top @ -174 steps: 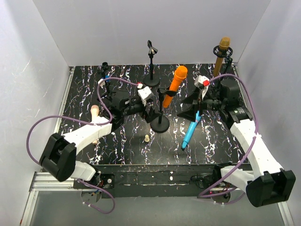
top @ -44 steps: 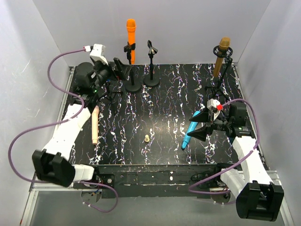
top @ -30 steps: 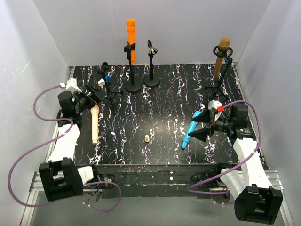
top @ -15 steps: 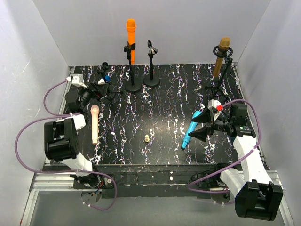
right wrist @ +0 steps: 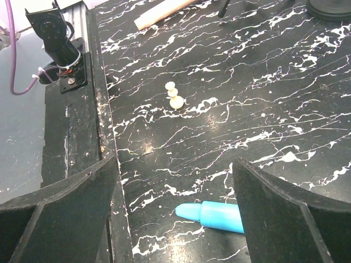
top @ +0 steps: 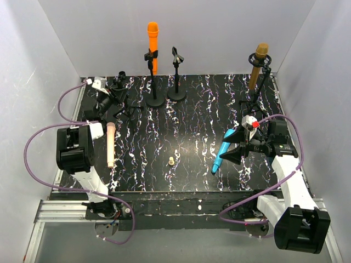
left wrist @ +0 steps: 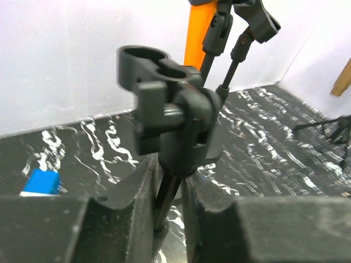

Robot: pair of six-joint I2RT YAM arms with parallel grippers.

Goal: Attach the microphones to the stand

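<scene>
- The left fingers (left wrist: 143, 219) are set narrow and closed on the thin pole of the small stand (left wrist: 174, 118), which is placed at the far left of the counter (top: 181, 131). The stand's clip is seen just above the pads.
- The right fingers (right wrist: 285, 213) are held wide apart, well above the right side of the counter, and nothing is gripped.
- The blue mic (top: 222, 152) is laid flat on the counter at the right, with its near tip seen between the right fingers.
- The orange mic (top: 152, 44) is held upright in the clip of a tall stand (top: 154, 101) at the far edge, left of centre.
- The second tall stand (top: 176, 82) is placed just right of the orange mic's stand.
- The brown mic (top: 258, 64) is carried, slightly tilted, in a tripod stand (top: 253, 102) at the far right corner.
- The pink mic (top: 110, 145) is laid flat on the counter at the left.
- The beige peg (top: 171, 161) is set on the counter near the centre, toward the near edge.
</scene>
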